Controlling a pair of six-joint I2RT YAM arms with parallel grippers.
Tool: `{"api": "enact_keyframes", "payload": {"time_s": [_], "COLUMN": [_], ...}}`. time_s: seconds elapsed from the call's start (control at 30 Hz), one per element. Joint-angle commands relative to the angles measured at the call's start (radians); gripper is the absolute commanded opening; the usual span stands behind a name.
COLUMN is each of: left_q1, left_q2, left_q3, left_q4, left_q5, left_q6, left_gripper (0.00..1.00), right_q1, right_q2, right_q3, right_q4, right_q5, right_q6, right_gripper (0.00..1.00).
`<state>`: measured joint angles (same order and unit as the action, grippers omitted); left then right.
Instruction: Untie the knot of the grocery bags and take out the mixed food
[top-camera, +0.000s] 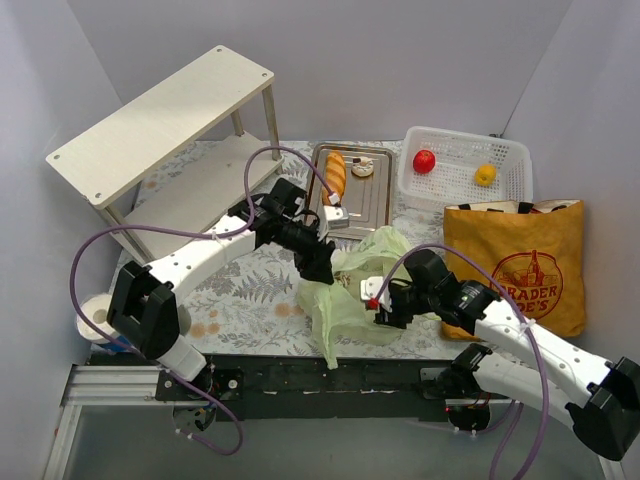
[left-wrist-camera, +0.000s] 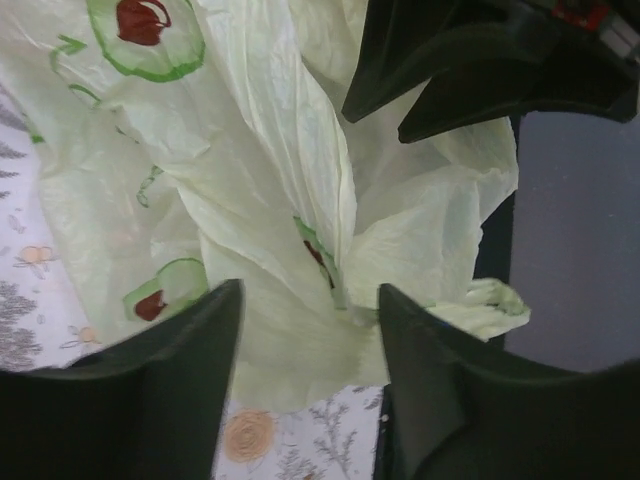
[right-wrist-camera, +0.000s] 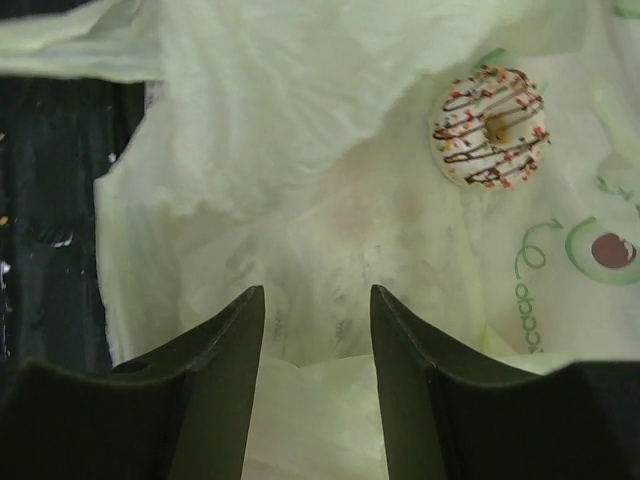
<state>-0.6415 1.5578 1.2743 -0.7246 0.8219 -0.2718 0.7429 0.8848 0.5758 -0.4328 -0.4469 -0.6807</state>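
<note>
Now left gripper (left-wrist-camera: 310, 297) and right gripper (right-wrist-camera: 317, 300) are straddling green bag (top-camera: 340, 305); grip: none.
Thin, slippery film: not pinching bunched folds.

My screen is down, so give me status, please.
Both jaws apart, astride green bag. Donut lying on its plastic. Nothing in the way.

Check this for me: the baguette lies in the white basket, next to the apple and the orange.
One thing is wrong. The baguette lies on the metal tray, left of the white basket, not in it. The apple and the orange are in the basket, as you say. The top external view shows this.
</note>
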Motion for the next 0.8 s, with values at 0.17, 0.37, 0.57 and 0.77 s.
{"api": "enact_keyframes", "payload": {"time_s": [0.17,0.37,0.57,0.77], "left_q1": [-0.069,-0.078,-0.078,0.041], "left_q2": [-0.177,-0.275,-0.268,-0.370], "left_q3": [-0.182,-0.190,-0.202,-0.077], "left_q4": [-0.159,-0.220,-0.158,-0.130], "left_q5": [-0.018,-0.105,-0.216,-0.305], "left_q6": [0.236,0.315,0.240,0.174], "left_gripper": [0.00,0.00,0.43,0.59], "right_q1": [0.070,0.072,0.075,0.076], "right_q2": [-0.081,-0.018,0.089,0.126], "right_q3": [-0.048,-0.045,-0.076,-0.073], "right_q4": [-0.034,0.190,0.361,0.454], "right_q5": [0.082,0.113,0.019,0.007], "right_q6": [-0.113,0.078,0.104,0.196], "right_gripper": [0.56,0.57,0.56,0.57]}}
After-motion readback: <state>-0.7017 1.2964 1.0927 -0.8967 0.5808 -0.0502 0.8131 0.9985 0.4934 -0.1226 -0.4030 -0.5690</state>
